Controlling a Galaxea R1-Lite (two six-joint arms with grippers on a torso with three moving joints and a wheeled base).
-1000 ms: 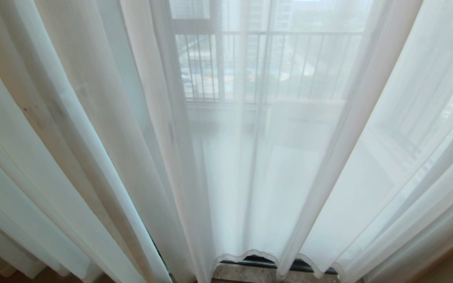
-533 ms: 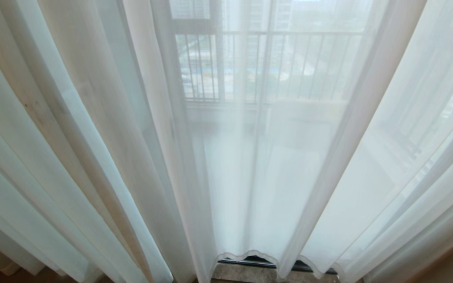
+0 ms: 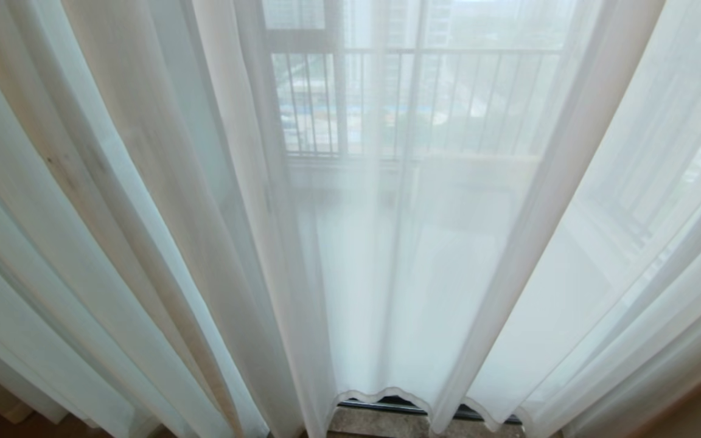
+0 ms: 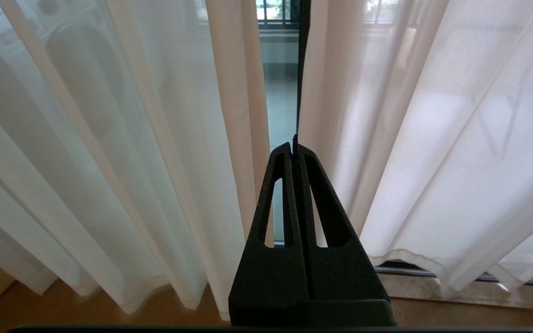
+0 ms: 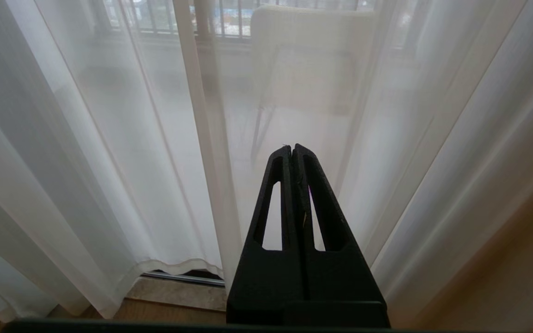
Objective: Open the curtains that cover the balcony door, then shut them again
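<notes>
sheer white curtains (image 3: 387, 274) in soft vertical pleats, black left claw (image 4: 294, 147), black right claw (image 5: 292, 148)

Sheer white pleated curtains (image 4: 146, 138) hang across the whole front, with one narrow slit between two panels straight ahead of the left gripper (image 4: 295, 148), a black door-frame bar (image 4: 301, 64) behind it.

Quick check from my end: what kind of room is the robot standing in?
Likely a high-rise flat, at its balcony door: sheer curtains hang to the floor, a barred railing shows through them, and tall buildings stand beyond.
</notes>
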